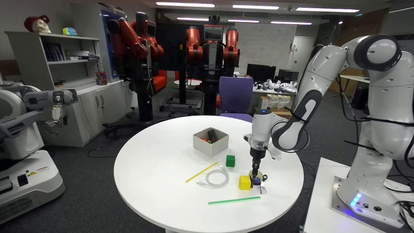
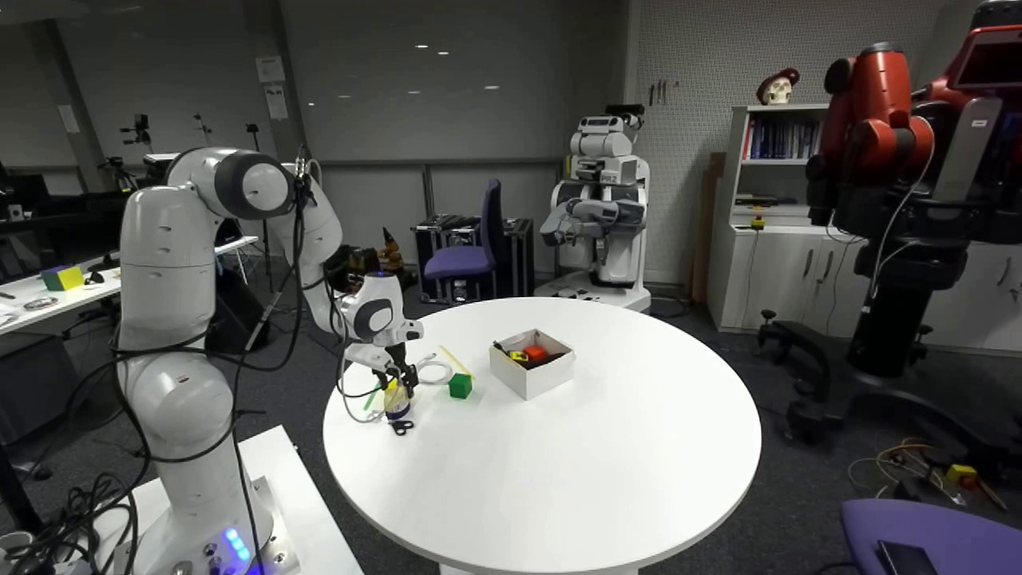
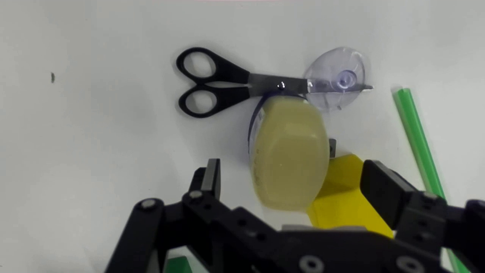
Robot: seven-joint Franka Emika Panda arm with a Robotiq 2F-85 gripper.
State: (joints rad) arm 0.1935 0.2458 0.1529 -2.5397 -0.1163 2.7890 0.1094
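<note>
My gripper (image 3: 291, 170) stands open low over the white table, its two fingers wide apart. Between and slightly ahead of them is a bottle (image 3: 290, 151) with pale yellowish contents and a dark blue lower part. Gaps show on both sides of it in the wrist view, and nothing is held. A yellow cube (image 3: 344, 204) lies beside the bottle, partly hidden under the right finger. Black-handled scissors (image 3: 261, 84) lie just beyond, a clear suction cup (image 3: 345, 79) over their blades. In both exterior views the gripper (image 1: 254, 176) is down at the bottle (image 2: 397, 406).
A green straw (image 3: 416, 132) lies right of the fingers. Farther off are a green cube (image 1: 230, 161), a coiled white cable (image 1: 227, 176) and a yellow straw (image 1: 202, 171). An open white box (image 1: 203, 147) holds dark and red items. A small grey piece (image 3: 332, 148) shows beside the bottle.
</note>
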